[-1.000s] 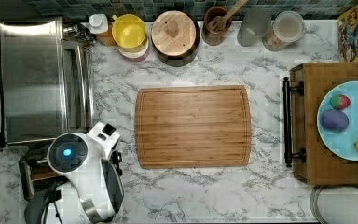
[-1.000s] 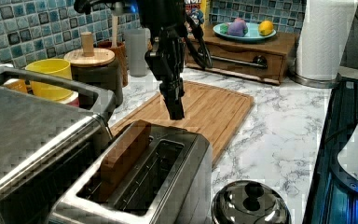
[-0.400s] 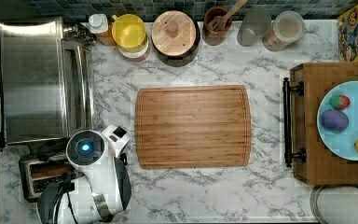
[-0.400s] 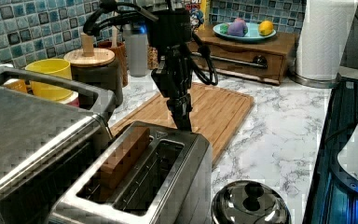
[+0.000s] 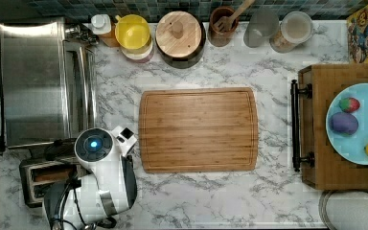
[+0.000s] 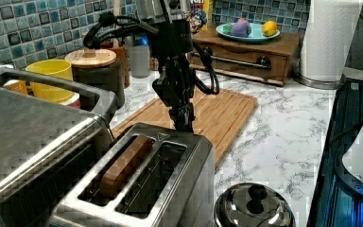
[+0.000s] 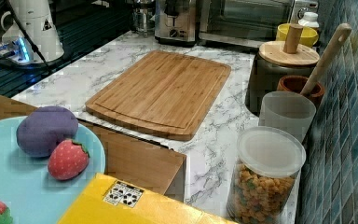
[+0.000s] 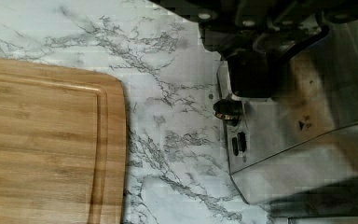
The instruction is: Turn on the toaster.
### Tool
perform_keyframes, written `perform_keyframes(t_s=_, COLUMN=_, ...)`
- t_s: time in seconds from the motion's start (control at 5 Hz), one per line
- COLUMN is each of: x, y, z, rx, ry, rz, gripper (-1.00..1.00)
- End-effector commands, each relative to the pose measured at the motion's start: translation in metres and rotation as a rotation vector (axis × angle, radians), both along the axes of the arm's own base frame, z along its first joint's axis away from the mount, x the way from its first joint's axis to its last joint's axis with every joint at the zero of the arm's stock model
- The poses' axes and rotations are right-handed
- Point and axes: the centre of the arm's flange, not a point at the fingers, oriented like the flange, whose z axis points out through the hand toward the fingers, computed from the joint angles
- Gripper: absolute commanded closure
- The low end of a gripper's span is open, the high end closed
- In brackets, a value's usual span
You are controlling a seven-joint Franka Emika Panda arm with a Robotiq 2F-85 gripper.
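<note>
The toaster [image 6: 142,189] stands on the marble counter [image 5: 211,196] at the top view's 8 o'clock, just below the larger toaster oven [image 5: 38,81] and at 9 o'clock from the bamboo cutting board [image 5: 199,129]. In the left view a brown slice of toast [image 6: 120,163] sits in the slot nearer the toaster oven, with the other slot bare, and a small round pot lid [image 6: 253,208] shines at the toaster's 3 o'clock.

The Franka arm [image 5: 100,177] comes in from the top view's 7 o'clock, its white wrist [image 5: 93,146] with a lit blue ring hanging over the toaster's end that faces the cutting board. In the left view the arm drops almost straight down, black cables looping beside it, and the gripper [image 6: 183,120] points downward with its tip at the far edge of the toaster, at 1 to 2 o'clock from the slots. In the wrist view the gripper [image 8: 249,81] presses close against that steel end face, right above a small round dial [image 8: 227,109]. Whether its fingers are spread or pinched together cannot be told, since the dark tip reads as one mass.

In the right view the toaster [image 7: 175,21] stands far back on the counter at 12 o'clock from the cutting board.
</note>
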Motion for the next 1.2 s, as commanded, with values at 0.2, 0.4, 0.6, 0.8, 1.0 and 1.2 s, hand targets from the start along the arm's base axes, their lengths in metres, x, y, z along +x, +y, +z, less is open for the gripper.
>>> perform_keyframes(t_s=0.2, x=-0.021, y=0.009, z=-0.108, rx=-0.123, ry=0.089, rz=-0.026, gripper=1.0)
perform_keyframes(t_s=0.4, x=-0.028, y=-0.004, z=-0.134, rx=-0.181, ry=0.113, rz=-0.058, gripper=1.0)
perform_keyframes(t_s=0.6, x=-0.026, y=-0.011, z=-0.124, rx=-0.189, ry=0.062, rz=-0.045, gripper=1.0)
perform_keyframes(t_s=0.8, x=-0.026, y=-0.011, z=-0.124, rx=-0.188, ry=0.062, rz=-0.045, gripper=1.0)
perform_keyframes(t_s=1.0, x=-0.026, y=-0.011, z=-0.124, rx=-0.188, ry=0.062, rz=-0.045, gripper=1.0)
perform_keyframes(t_s=1.2, x=-0.026, y=-0.011, z=-0.124, rx=-0.189, ry=0.062, rz=-0.045, gripper=1.0)
